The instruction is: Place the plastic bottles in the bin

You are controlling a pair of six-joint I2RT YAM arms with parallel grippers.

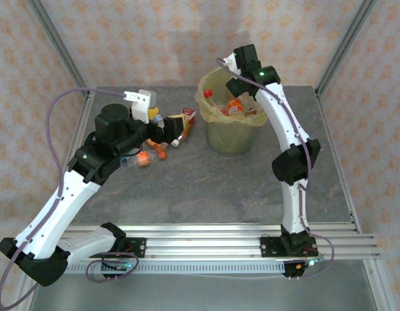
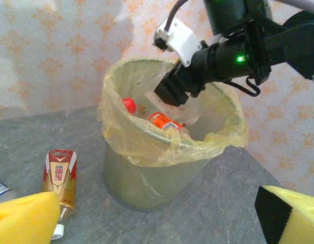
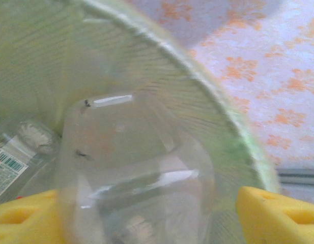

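I see the right claw (image 2: pixel 170 95) in the upper middle of the left wrist view, reaching down into the mouth of the bin (image 2: pixel 146 178). In the right wrist view a clear bottle (image 3: pixel 136 173) stands between its two yellow pads (image 3: pixel 276 213), low in the frame, with the ribbed inner wall of the bin behind it. The jaws are partly apart. At the right side of that frame a strip of bin wall shows between the pad and the bottle, so this pad does not touch it. At the left side the bottle overlaps the other pad, and I cannot tell if they touch. To me the claw has no firm hold on it.

The left claw (image 2: pixel 157 222) is wide open and has nothing between its pads, which sit in the two lower corners of its own view.

Inside the bin lie a bottle with a red cap (image 2: pixel 129 105) and a bottle with an orange label (image 2: pixel 164 121). On the table, at the lower left of the left wrist view, lies a bottle with a red and gold label (image 2: pixel 60 175), near the bin but apart from it. In the top view the loose bottles (image 1: pixel 162 139) lie on the table at centre left, to the left of the bin.
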